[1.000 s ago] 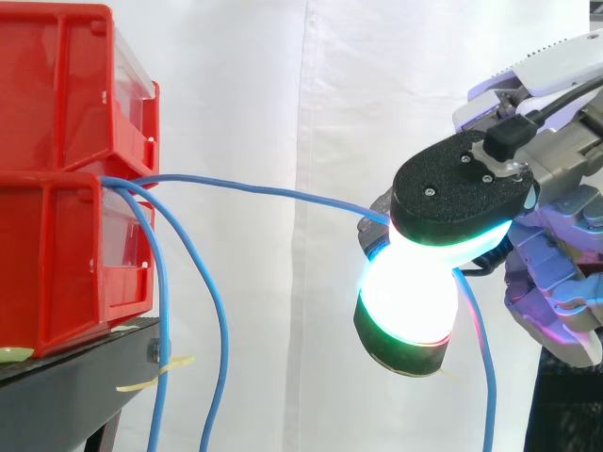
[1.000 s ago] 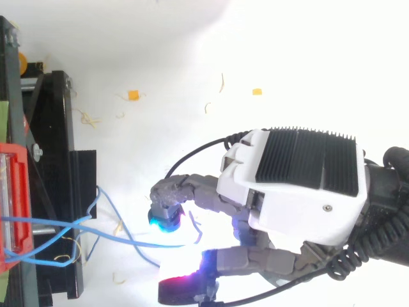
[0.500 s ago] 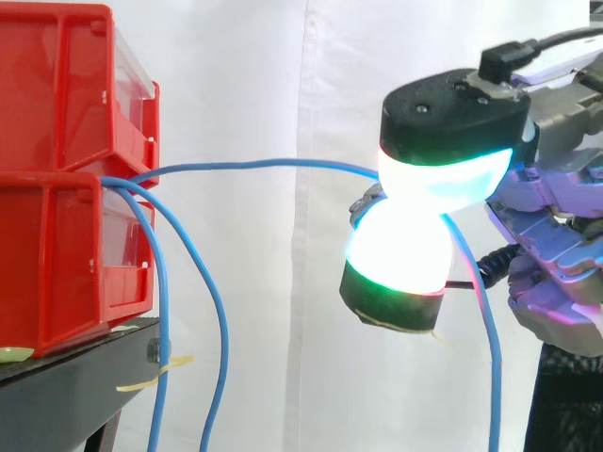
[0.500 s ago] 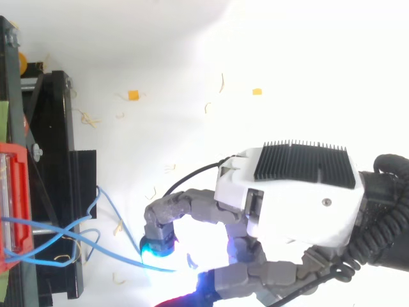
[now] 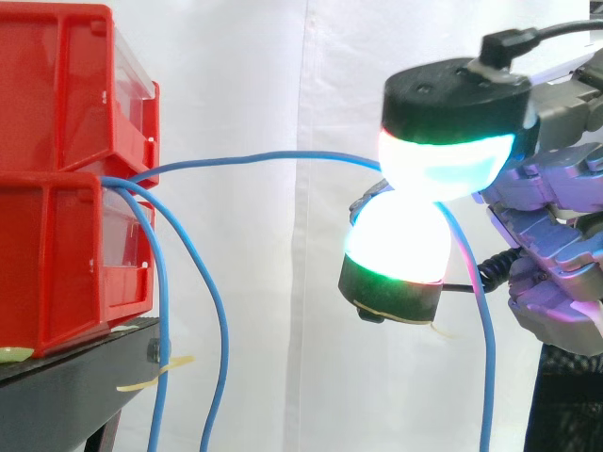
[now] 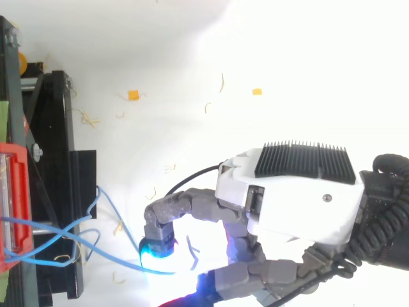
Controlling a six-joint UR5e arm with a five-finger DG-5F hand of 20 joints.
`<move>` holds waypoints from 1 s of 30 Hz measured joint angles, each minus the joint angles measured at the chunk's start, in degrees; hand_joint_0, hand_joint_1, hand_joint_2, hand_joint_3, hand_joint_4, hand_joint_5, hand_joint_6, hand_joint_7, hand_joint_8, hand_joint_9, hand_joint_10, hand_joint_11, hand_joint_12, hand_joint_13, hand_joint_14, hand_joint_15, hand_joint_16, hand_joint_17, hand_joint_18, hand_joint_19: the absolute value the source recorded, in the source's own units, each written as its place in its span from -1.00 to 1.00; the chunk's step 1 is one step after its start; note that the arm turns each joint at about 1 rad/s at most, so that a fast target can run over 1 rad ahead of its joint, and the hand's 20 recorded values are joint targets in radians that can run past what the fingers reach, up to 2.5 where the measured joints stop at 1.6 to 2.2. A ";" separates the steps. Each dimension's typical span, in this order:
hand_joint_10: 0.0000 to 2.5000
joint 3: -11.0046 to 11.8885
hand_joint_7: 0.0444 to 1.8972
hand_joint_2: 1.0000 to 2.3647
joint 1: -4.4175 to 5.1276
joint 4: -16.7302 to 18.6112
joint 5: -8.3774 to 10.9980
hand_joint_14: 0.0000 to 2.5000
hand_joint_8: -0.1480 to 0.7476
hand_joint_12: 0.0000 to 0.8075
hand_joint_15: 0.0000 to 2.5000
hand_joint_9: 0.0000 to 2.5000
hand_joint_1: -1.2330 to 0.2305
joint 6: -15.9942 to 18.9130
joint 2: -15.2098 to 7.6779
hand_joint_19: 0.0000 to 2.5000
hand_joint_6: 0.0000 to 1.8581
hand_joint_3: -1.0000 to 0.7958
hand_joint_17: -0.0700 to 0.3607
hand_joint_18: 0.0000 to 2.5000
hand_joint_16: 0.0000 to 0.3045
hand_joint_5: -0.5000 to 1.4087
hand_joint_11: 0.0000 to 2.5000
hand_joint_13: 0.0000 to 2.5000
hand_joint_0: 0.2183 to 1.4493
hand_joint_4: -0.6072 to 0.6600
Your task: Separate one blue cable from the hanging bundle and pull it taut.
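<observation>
Hand (image 5: 551, 254) pinching one blue cable (image 5: 273, 155) between glowing pads (image 5: 396, 235), at 3 o'clock from red bins (image 5: 57, 169). Cable bows slightly from bins to pinch, tail drops toward 6. Other cables (image 5: 224, 358) dangle beside stand (image 5: 66, 377).

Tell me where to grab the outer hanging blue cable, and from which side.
Probably pinch the outer hanging cable on its free vertical run below the bend, coming from the side view's right. There it hangs clear of the red bins and the inner cable, so pads can close across it. First the hand must release the raised cable it pinches.
</observation>
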 measured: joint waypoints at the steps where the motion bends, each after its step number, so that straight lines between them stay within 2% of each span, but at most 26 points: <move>1: -0.98 0.00 0.29 -1.00 -0.01 -0.03 -0.01 -0.98 -0.18 -0.11 -0.21 0.60 -0.03 -0.03 0.00 -0.39 -0.46 -0.44 -0.02 -0.03 -0.59 -0.35 -0.47 0.30 -0.63 0.22; 3: -0.98 -0.01 0.29 -1.00 -0.01 -0.16 -0.02 -0.98 -0.15 -0.09 -0.21 0.60 0.07 -0.07 0.00 -0.40 -0.46 -0.44 0.02 -0.02 -0.57 -0.35 -0.50 0.30 -0.66 0.24; 4: -0.98 -0.01 0.29 -1.00 -0.01 -0.20 -0.02 -0.98 -0.15 -0.09 -0.21 0.60 0.20 -0.07 0.00 -0.39 -0.46 -0.44 0.02 -0.03 -0.57 -0.35 -0.50 0.30 -0.64 0.25; 6: -0.98 -0.01 0.29 -1.00 0.00 -0.31 -0.03 -0.98 -0.19 -0.14 -0.20 0.59 0.27 -0.09 0.00 -0.36 -0.46 -0.44 -0.03 -0.07 -0.59 -0.36 -0.48 0.28 -0.57 0.23; 8: -0.98 -0.01 0.27 -0.99 -0.01 -0.37 -0.03 -0.98 -0.15 -0.07 -0.23 0.61 0.30 -0.10 -0.01 -0.39 -0.46 -0.28 0.04 -0.02 -0.55 -0.35 -0.51 0.31 -0.50 0.27; 14: -0.98 -0.01 0.29 -1.00 0.01 -0.45 0.00 -0.98 -0.14 -0.04 -0.25 0.69 0.28 -0.10 -0.01 -0.45 -0.46 -0.06 0.11 0.08 -0.51 -0.34 -0.54 0.37 -0.40 0.28; 15: -0.98 -0.02 0.29 -0.83 0.01 -0.46 0.01 -0.98 -0.15 -0.02 -0.25 0.70 0.29 -0.10 -0.02 -0.45 -0.46 -0.07 0.12 0.09 -0.50 -0.34 -0.55 0.37 -0.44 0.28; 16: -0.98 -0.02 0.30 -0.74 0.01 -0.47 0.02 -0.98 -0.16 -0.02 -0.26 0.71 0.29 -0.10 -0.01 -0.46 -0.46 -0.06 0.13 0.11 -0.49 -0.34 -0.56 0.38 -0.46 0.29; 19: -0.98 -0.02 0.32 -0.62 0.00 -0.49 0.03 -0.98 -0.13 -0.01 -0.26 0.72 0.21 -0.11 -0.01 -0.47 -0.46 -0.04 0.13 0.13 -0.50 -0.33 -0.53 0.39 -0.46 0.29; 24: -0.98 -0.02 0.34 -0.57 0.01 -0.43 0.05 -0.98 -0.09 0.00 -0.25 0.73 0.12 -0.17 0.00 -0.48 -0.46 -0.05 0.13 0.13 -0.49 -0.33 -0.53 0.39 -0.47 0.28; 29: -0.98 0.00 0.34 -0.72 0.00 -0.41 0.05 -0.98 -0.09 0.02 -0.26 0.72 0.11 -0.19 0.01 -0.47 -0.46 -0.09 0.16 0.15 -0.47 -0.34 -0.54 0.39 -0.47 0.29; 30: -0.98 0.00 0.34 -0.83 0.00 -0.41 0.05 -0.98 -0.09 0.02 -0.25 0.71 0.11 -0.19 0.01 -0.47 -0.46 -0.08 0.18 0.15 -0.47 -0.34 -0.53 0.39 -0.46 0.30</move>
